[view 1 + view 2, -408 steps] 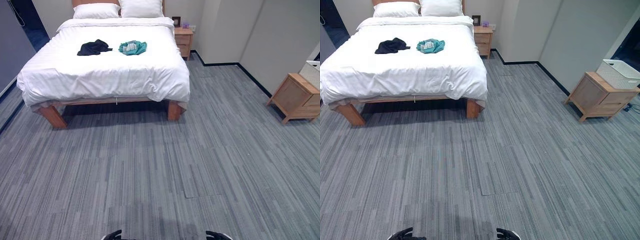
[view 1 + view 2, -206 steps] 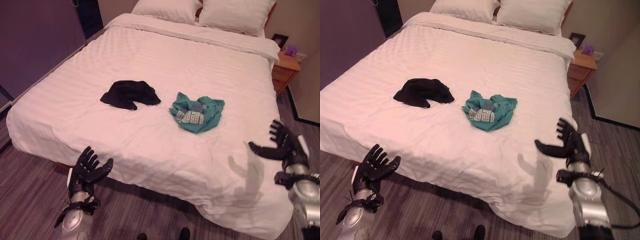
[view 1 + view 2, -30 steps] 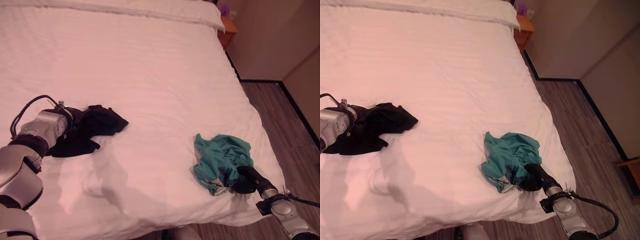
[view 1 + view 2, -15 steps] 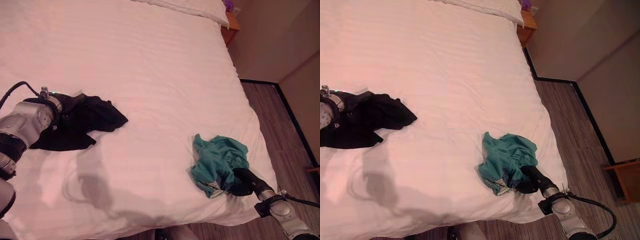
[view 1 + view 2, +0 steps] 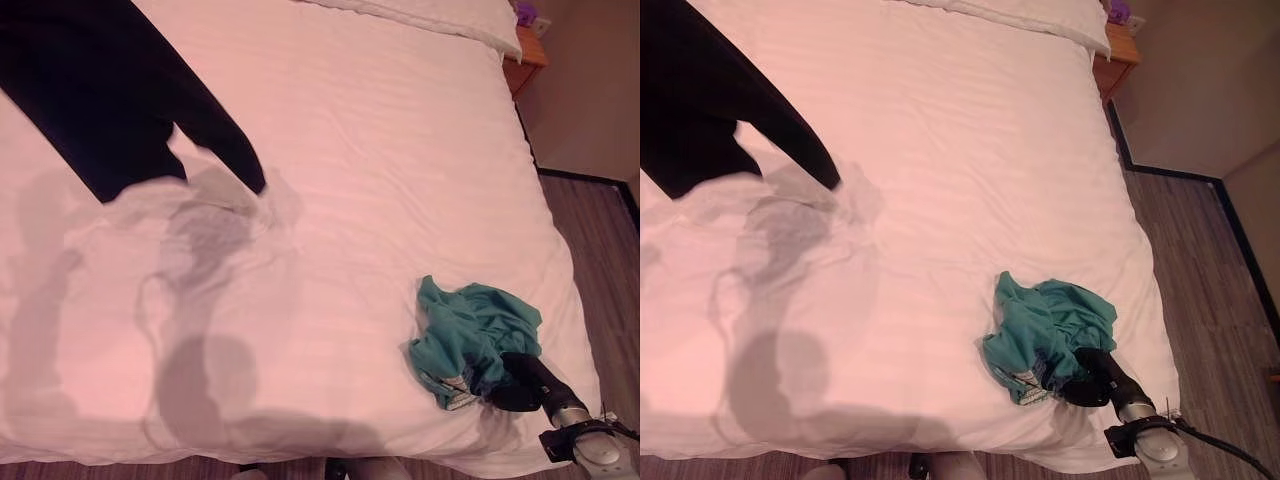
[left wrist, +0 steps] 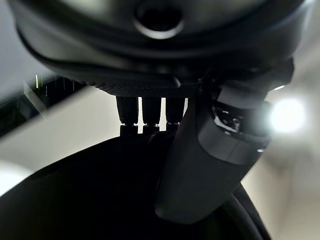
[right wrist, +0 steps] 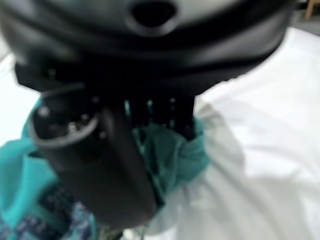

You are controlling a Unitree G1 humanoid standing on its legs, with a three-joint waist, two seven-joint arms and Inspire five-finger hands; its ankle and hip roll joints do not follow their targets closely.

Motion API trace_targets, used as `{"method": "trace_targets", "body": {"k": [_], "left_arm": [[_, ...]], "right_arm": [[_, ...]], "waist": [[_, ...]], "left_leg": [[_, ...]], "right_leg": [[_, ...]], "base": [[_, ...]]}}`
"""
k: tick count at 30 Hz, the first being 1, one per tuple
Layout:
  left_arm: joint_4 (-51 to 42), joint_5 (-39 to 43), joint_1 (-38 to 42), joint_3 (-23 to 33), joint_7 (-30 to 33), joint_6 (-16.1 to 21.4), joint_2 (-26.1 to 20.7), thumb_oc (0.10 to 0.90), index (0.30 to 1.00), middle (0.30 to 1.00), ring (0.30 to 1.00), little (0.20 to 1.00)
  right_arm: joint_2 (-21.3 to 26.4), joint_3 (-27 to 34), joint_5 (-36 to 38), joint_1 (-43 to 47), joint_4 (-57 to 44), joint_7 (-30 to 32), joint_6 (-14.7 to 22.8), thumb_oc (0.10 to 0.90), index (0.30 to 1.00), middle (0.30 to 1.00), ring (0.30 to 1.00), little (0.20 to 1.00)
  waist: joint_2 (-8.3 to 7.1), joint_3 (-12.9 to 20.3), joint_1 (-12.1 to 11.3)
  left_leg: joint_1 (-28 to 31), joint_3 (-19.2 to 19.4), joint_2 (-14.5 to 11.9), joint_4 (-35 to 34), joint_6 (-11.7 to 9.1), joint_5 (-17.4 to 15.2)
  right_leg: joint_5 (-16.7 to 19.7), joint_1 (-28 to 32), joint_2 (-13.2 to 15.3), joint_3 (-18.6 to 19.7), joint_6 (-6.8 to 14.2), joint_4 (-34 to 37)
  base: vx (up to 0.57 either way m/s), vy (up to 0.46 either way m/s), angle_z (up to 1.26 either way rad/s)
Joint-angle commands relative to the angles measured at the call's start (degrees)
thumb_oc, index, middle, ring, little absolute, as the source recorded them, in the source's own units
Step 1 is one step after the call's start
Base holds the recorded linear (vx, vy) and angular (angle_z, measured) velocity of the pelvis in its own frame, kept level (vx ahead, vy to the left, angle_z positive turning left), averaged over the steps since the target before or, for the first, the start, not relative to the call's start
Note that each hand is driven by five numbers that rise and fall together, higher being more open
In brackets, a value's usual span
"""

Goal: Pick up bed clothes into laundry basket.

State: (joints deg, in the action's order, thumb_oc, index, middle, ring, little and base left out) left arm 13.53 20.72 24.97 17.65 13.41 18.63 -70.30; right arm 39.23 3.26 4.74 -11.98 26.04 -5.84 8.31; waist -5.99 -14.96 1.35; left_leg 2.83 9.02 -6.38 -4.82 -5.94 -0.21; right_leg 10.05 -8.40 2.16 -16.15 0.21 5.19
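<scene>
Already both garments are in hand. Up at the near left of the bed, the black garment hangs lifted, its long axis running slantwise, its lower tips close over the rumpled sheet. In the left wrist view the left hand has its thumb and fingers curled into that dark cloth, so it is pinching the garment.

Near the bed's right front corner, the teal garment lies bunched on the sheet. The right hand comes in from the corner side, with the heap lying ahead of it toward the bed's middle. In the right wrist view the right hand's fingers are curled into a teal fold with the thumb closing against it: a pinch on the heap's near edge.

No basket is in sight from here. Judging by that, the coming move is a lift of the teal heap straight up off the sheet; most of it sits beyond the grip, so it will likely dangle and drag if raised too little.
</scene>
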Motion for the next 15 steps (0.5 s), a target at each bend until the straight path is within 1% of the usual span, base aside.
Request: {"method": "trace_targets", "body": {"k": [1, 2, 3, 4, 5, 6, 7, 8, 9, 10, 12, 13, 15], "left_arm": [[-1.28, 1.21, 2.50, 4.00, 5.94, 5.24, -2.50, 0.400, 0.300, 0.300, 0.300, 0.300], [-2.79, 0.48, 0.21, 5.93, 7.17, 5.37, -1.83, 0.400, 0.300, 0.300, 0.300, 0.300], [-5.71, 0.04, -3.03, 9.07, 9.09, 6.08, 0.94, 0.400, 0.300, 0.300, 0.300, 0.300], [-8.48, 0.72, -6.35, 12.61, 9.93, 6.76, 4.44, 0.400, 0.300, 0.300, 0.300, 0.300], [-12.82, 3.58, -9.95, 16.18, 10.25, 8.23, 11.93, 0.400, 0.300, 0.300, 0.300, 0.300], [-14.16, 5.17, -11.27, 15.77, 10.62, 8.50, 16.88, 0.400, 0.300, 0.300, 0.300, 0.300], [-14.96, 4.73, -13.09, 15.74, 10.40, 7.62, 18.95, 0.400, 0.300, 0.300, 0.300, 0.300], [-16.68, 4.71, -15.01, 15.63, 10.03, 6.98, 21.79, 0.400, 0.300, 0.300, 0.300, 0.300], [-18.56, 4.95, -16.86, 15.05, 9.94, 6.11, 25.03, 0.400, 0.300, 0.300, 0.300, 0.300], [-19.38, 5.62, -17.72, 14.84, 9.77, 6.49, 28.08, 0.400, 0.300, 0.300, 0.300, 0.300], [-22.28, 7.62, -19.35, 12.82, 8.46, 5.60, 34.59, 0.400, 0.300, 0.300, 0.300, 0.300], [-23.46, 8.39, -20.28, 12.58, 7.39, 5.07, 36.34, 0.400, 0.300, 0.300, 0.300, 0.300], [-25.86, 8.47, -21.32, 11.91, 5.53, 3.91, 36.99, 0.400, 0.300, 0.300, 0.300, 0.300]], "right_arm": [[-1.70, 1.42, 2.69, 5.88, -7.30, 5.04, 2.53, 0.400, 0.300, 0.300, 0.300, 0.300], [-2.34, 3.71, 4.60, 6.16, -7.97, 6.46, 2.97, 0.400, 0.300, 0.300, 0.300, 0.300], [-3.37, 6.85, 6.98, 6.98, -9.39, 8.48, 3.55, 0.400, 0.300, 0.300, 0.300, 0.300], [-3.86, 9.49, 7.81, 7.00, -11.42, 9.77, 4.05, 0.400, 0.300, 0.300, 0.300, 0.300], [-4.90, 12.23, 10.42, 8.02, -14.17, 11.83, 4.70, 0.400, 0.300, 0.300, 0.300, 0.300], [-5.90, 14.14, 12.60, 9.66, -16.07, 13.55, 5.50, 0.400, 0.300, 0.300, 0.300, 0.300], [-5.69, 16.15, 13.45, 10.43, -17.76, 14.32, 5.98, 0.400, 0.300, 0.300, 0.300, 0.300], [-5.84, 17.86, 14.72, 11.88, -21.17, 15.57, 6.25, 0.400, 0.300, 0.300, 0.300, 0.300], [-6.03, 19.31, 15.35, 13.23, -25.16, 16.81, 6.48, 0.400, 0.300, 0.300, 0.300, 0.300], [-6.08, 20.76, 15.92, 14.07, -25.75, 17.32, 7.02, 0.400, 0.300, 0.300, 0.300, 0.300], [-4.51, 23.55, 15.95, 15.95, -28.33, 19.13, 7.57, 0.400, 0.300, 0.300, 0.300, 0.300], [-2.96, 24.83, 15.44, 15.75, -29.61, 19.56, 7.62, 0.400, 0.300, 0.300, 0.300, 0.300], [1.60, 28.96, 14.35, 16.26, -31.52, 20.37, 7.32, 0.400, 0.300, 0.300, 0.300, 0.300]], "waist": [[3.77, 6.60, -3.96], [3.84, 6.94, -4.38], [3.75, 7.29, -4.72], [3.77, 7.51, -4.84], [3.87, 7.88, -4.72], [3.73, 8.29, -4.49], [3.94, 8.52, -4.37], [4.11, 8.77, -4.46], [4.38, 8.72, -4.43], [4.05, 9.03, -4.43], [4.13, 9.73, -4.22], [4.43, 9.92, -4.25], [4.18, 10.55, -3.70]], "left_leg": [[-3.41, -4.46, 1.59, -0.18, -0.05, 1.90], [-3.01, -4.76, 1.53, -0.18, -0.06, 1.48], [-2.79, -5.19, 1.64, -0.18, 0.06, 1.39], [-2.58, -5.35, 1.72, -0.18, 0.16, 1.20], [-2.33, -5.51, 1.98, -0.18, 0.44, 1.27], [-1.82, -5.57, 2.04, -0.18, 0.60, 0.67], [-1.78, -5.58, 2.31, -0.18, 0.84, 0.93], [-1.22, -5.62, 2.51, -0.18, 0.98, 0.26], [-1.04, -5.76, 2.78, -0.18, 1.27, 0.50], [-0.96, -5.81, 2.94, -0.18, 1.42, 0.43], [-0.55, -5.96, 3.33, -0.18, 1.73, 0.15], [-0.35, -6.18, 3.54, -0.18, 1.84, 0.09], [0.32, -6.42, 3.71, -0.18, 1.98, -0.66]], "right_leg": [[-6.81, 10.40, 6.10, -2.12, 10.26, -0.19], [-7.25, 10.97, 6.06, -2.35, 10.23, -0.19], [-7.42, 11.38, 6.02, -2.48, 10.08, -0.19], [-7.65, 11.73, 6.11, -2.61, 10.01, -0.19], [-7.69, 12.12, 6.38, -2.66, 9.75, -0.19], [-8.14, 12.83, 6.49, -2.63, 9.58, -0.19], [-7.79, 13.03, 6.72, -2.67, 9.33, -0.19], [-8.20, 13.75, 6.82, -2.49, 9.24, -0.19], [-7.83, 14.05, 7.04, -2.45, 9.00, -0.19], [-7.80, 14.23, 7.17, -2.56, 8.84, -0.19], [-7.94, 14.95, 7.52, -2.88, 8.63, -0.24], [-8.06, 15.26, 7.58, -2.95, 8.55, -0.31], [-8.47, 16.09, 7.71, -2.79, 8.53, -0.62]], "base": [[0.05, -0.021, 0.28], [0.07, -0.027, 0.27], [0.06, -0.013, 0.15], [0.03, 0.001, 0.15], [0.04, 0.002, 0.14], [0.02, 0.017, 0.13], [0.05, 0.011, 0.05], [-0.01, 0.030, 0.04], [0.00, 0.000, 0.00], [-0.03, 0.031, 0.04], [0.01, 0.029, 0.13], [0.02, 0.024, 0.22], [0.03, 0.016, 0.26]]}}
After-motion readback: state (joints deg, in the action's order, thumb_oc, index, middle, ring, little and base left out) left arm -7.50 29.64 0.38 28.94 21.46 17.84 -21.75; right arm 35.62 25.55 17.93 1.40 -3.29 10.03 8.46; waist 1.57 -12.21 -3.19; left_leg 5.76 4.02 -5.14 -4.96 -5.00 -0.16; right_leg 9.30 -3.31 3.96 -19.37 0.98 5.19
